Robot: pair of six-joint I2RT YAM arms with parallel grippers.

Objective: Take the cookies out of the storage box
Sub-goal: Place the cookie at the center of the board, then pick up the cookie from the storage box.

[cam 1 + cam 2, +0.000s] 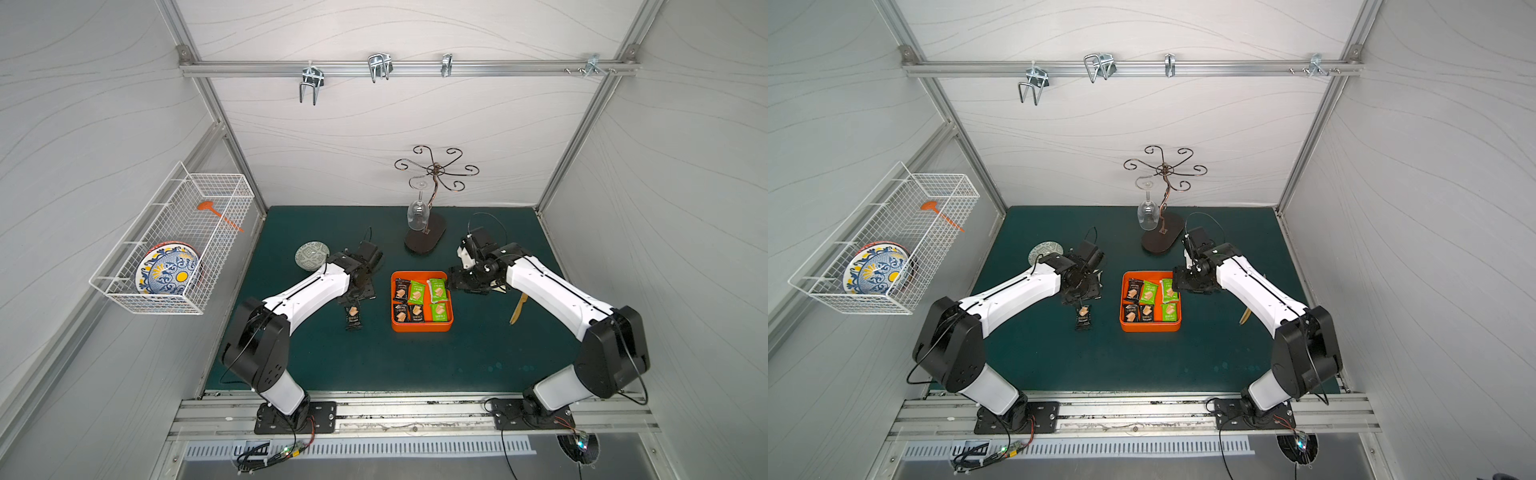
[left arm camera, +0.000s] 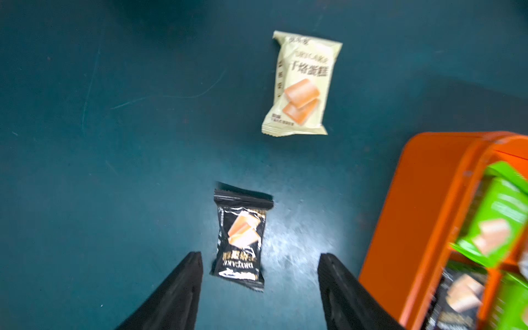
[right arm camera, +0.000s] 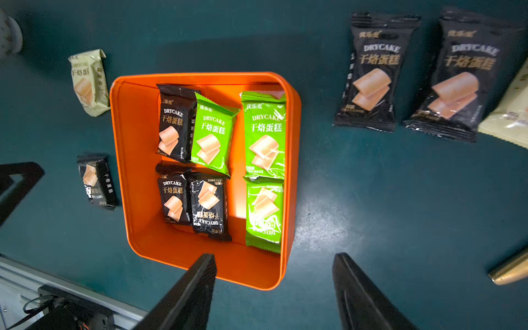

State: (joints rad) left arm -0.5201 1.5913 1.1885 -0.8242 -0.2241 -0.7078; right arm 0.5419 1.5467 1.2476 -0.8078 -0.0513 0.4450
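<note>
The orange storage box (image 1: 422, 328) (image 1: 1150, 328) sits mid-table in both top views and holds several cookies (image 3: 211, 134), black and green. My left gripper (image 2: 258, 254) (image 1: 353, 300) is open just left of the box, over a black packet (image 2: 241, 237) (image 1: 353, 318) that lies loose on the mat between its fingers. A pale yellow packet (image 2: 300, 85) lies farther along the mat. My right gripper (image 3: 273, 254) (image 1: 451, 282) is open and empty, over the box's far right corner. Two black packets (image 3: 371, 74) lie on the mat right of the box.
A wine-glass stand (image 1: 426, 239) with a hanging glass rises behind the box. A small patterned bowl (image 1: 311, 255) sits by the left wrist. A wooden utensil (image 1: 517, 309) lies under the right arm. The white wire basket (image 1: 166, 249) hangs on the left wall.
</note>
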